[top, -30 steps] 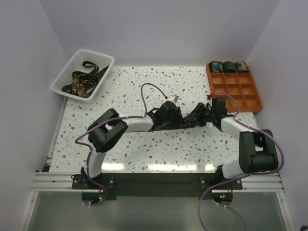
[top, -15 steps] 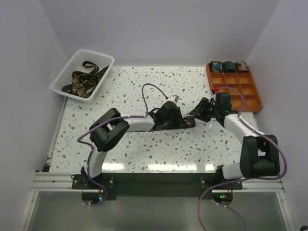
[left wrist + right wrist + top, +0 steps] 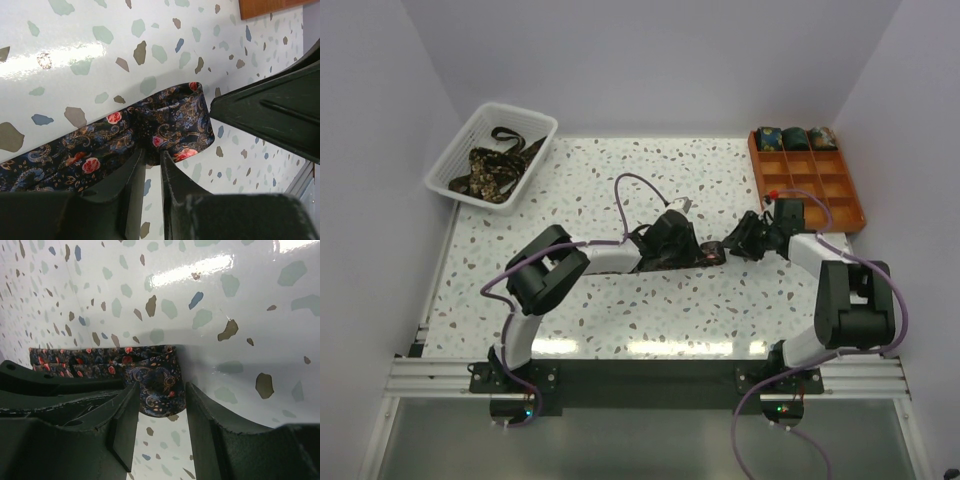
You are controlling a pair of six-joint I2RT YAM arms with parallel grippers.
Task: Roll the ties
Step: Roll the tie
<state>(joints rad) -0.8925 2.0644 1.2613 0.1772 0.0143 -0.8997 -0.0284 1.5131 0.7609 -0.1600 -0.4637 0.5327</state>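
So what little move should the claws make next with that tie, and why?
Probably the right claw should roll the tie further toward the left claw. Only a small roll sits at the open right claw, a flat stretch lies on the table, and the left claw pinches that stretch.

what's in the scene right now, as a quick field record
tie in work: tie lying on the table, one end rolled over
left pincer: shut on the tie
right pincer: part open at the tie's rolled end
tray: three rolled ties in the far row
basket: loose ties inside
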